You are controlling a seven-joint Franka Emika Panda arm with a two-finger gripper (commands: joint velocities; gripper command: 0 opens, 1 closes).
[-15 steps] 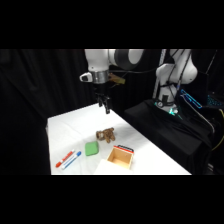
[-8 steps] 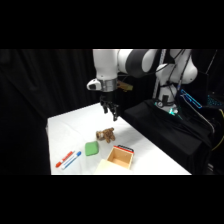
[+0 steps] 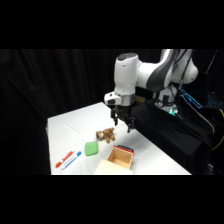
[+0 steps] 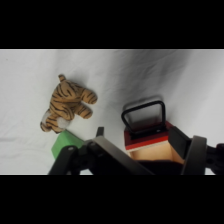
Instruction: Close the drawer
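A: Our pincer (image 3: 124,125) hangs spread and empty above the table (image 3: 65,131); the drawer (image 3: 120,159) sits pulled out near the front edge, below it.

B: We could clip the toy tiger (image 3: 105,134) or skid the whole case. From the wrist, our linkage hides most of the drawer.

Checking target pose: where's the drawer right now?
Side view: drawer sits pulled open at the table's near edge, right of the green block, below the tiger toy and the gripper.
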